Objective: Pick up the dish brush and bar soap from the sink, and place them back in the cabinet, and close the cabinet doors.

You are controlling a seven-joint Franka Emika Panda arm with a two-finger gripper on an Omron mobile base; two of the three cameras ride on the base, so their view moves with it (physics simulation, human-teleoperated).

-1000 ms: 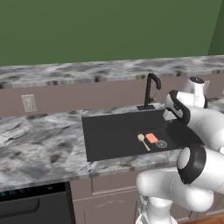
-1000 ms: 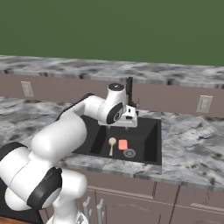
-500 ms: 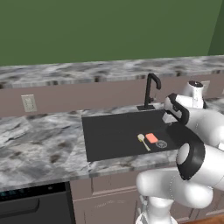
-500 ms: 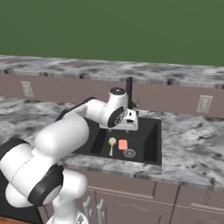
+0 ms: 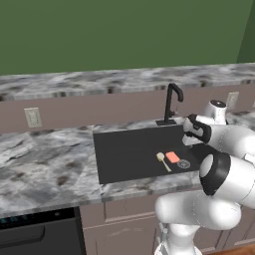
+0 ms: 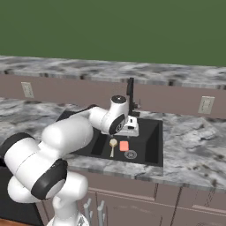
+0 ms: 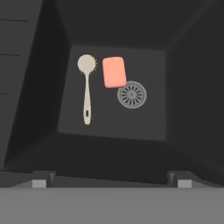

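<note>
The dish brush [image 7: 87, 89] lies on the floor of the black sink [image 7: 148, 118], its round head toward the far wall. The salmon-pink bar soap [image 7: 114, 72] lies flat right beside the brush head, and the round drain [image 7: 131, 94] is just past it. From the base views, the brush [image 5: 163, 160] [image 6: 113, 145] and soap [image 5: 173, 157] [image 6: 124, 145] sit at the right end of the sink [image 5: 124, 154] [image 6: 150, 141]. My gripper [image 7: 110, 181] [image 6: 128, 130] hangs open above the basin's right part, looking down on both, holding nothing. The cabinet and its doors are in view below the counter.
A slim black faucet [image 5: 172, 102] [image 6: 130, 95] rises behind the sink, close to my hand. Grey marble counter [image 5: 45, 164] runs to both sides, with wall outlets [image 5: 33, 117] [image 6: 205, 105] on the backsplash. A dark appliance front [image 5: 40, 234] sits under the counter at left.
My hand has sunk a little toward the sink and drifted slightly left. The gripper stays open; brush and soap have not moved.
</note>
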